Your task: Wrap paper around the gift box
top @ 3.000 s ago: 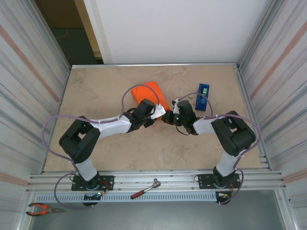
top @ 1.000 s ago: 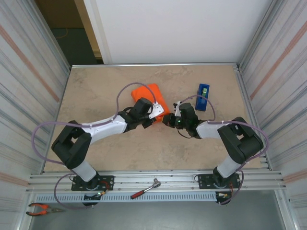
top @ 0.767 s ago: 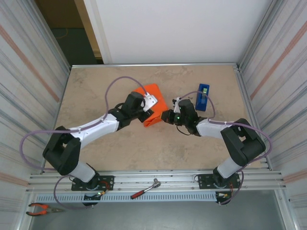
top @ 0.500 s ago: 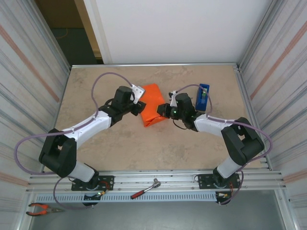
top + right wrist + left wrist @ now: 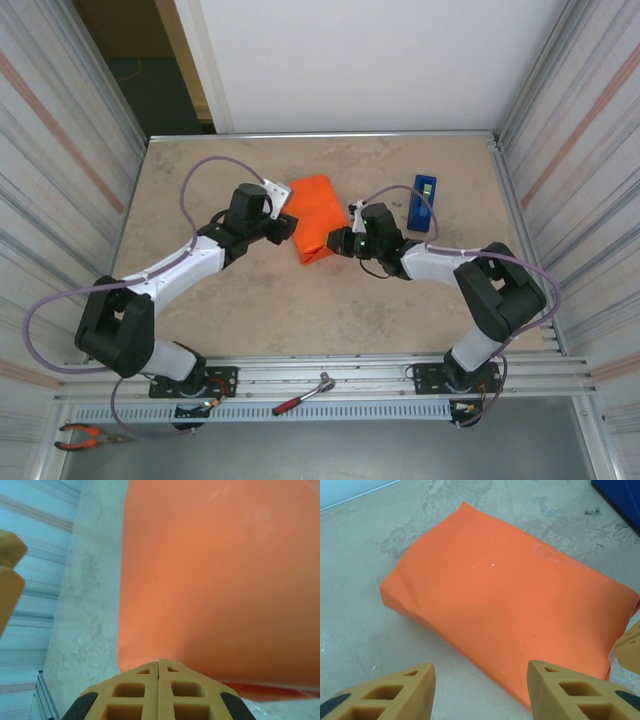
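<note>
On mottled table (image 5: 250, 310), creased orange paper (image 5: 510, 590)

One sheet of orange paper (image 5: 315, 230), folded into a single parcel, lies near the table's (image 5: 250, 300) middle. One blue dispenser (image 5: 421, 203) stands toward the right edge. There are two grippers: left gripper (image 5: 288, 226) and right gripper (image 5: 341, 243). Beyond the near edge lie one ratchet (image 5: 305, 394) and one pair of pliers (image 5: 85, 435).

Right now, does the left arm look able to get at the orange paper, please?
Probably yes: the left claw is open and faces the paper close by, with nothing between them.
</note>
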